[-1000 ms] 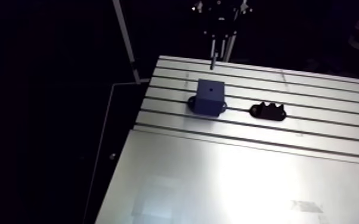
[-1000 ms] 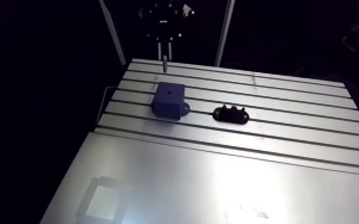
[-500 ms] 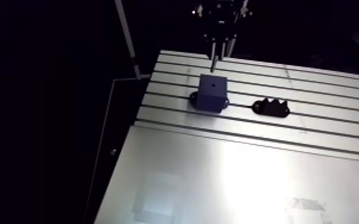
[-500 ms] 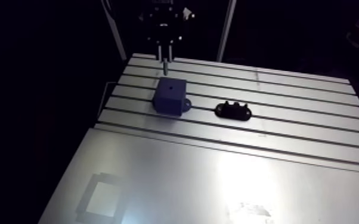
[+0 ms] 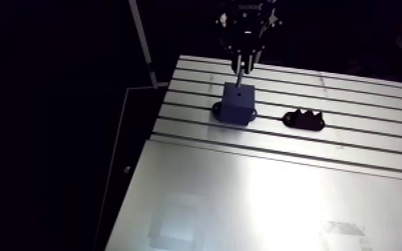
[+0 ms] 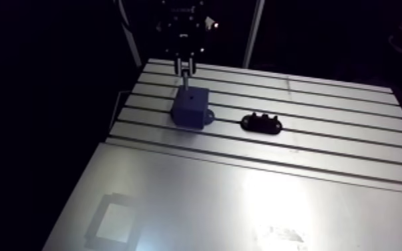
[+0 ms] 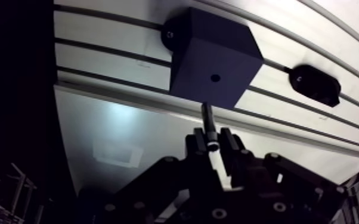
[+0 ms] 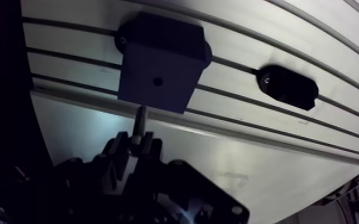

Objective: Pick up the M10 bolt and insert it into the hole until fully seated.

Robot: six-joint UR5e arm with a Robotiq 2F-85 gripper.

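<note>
M10 bolt [image 7: 208, 119], a slender dark steel shank, is sitting pinched tight in my black two-finger gripper [image 7: 213, 142]. I am seeing its tip hovering near the dark blue square block [image 7: 217, 50], outside its small top hole [image 7: 215, 77]. Beyond, a black oval holder [image 7: 316, 84] is lying on the slotted aluminium table [image 7: 110, 65].

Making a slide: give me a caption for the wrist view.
Claw grips the M10 bolt, not yet inserted, near the hole in the dark block.
</note>
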